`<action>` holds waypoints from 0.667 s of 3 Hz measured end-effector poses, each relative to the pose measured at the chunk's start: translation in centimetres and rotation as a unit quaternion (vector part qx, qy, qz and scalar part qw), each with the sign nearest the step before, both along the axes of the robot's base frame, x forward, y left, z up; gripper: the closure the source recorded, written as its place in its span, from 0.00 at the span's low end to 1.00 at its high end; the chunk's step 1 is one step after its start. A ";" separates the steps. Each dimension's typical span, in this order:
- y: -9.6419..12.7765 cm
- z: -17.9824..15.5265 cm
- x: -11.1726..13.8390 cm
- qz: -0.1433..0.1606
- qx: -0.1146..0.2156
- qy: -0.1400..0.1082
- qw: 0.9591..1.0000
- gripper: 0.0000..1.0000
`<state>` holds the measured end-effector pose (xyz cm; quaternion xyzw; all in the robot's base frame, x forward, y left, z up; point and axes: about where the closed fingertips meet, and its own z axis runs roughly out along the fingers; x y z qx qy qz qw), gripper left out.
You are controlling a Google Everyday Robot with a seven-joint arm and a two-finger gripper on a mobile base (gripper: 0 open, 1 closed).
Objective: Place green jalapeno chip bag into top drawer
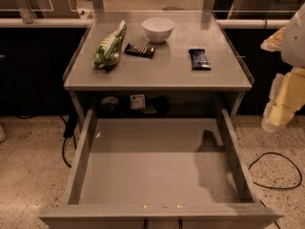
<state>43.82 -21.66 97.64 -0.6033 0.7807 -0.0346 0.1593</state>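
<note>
The green jalapeno chip bag (pixel 110 45) lies on the left side of the grey table top (pixel 162 73), elongated and pointing toward the back. The top drawer (pixel 157 163) is pulled out fully below the table and holds nothing. My arm with its gripper (pixel 279 106) hangs at the right edge of the view, beside the table's right side and above the floor. It is well to the right of the bag and touches nothing.
A white bowl (pixel 158 29) stands at the back middle of the table. A dark candy bar (pixel 140 50) lies next to the bag and a dark blue one (pixel 199 59) lies to the right. Cables (pixel 279 173) lie on the floor.
</note>
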 end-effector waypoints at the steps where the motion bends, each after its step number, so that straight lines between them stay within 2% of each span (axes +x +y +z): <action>1: 0.0 0.0 0.0 0.000 0.000 0.000 1.000 0.00; 2: 1.8 0.1 2.3 0.028 0.005 -0.009 1.000 0.00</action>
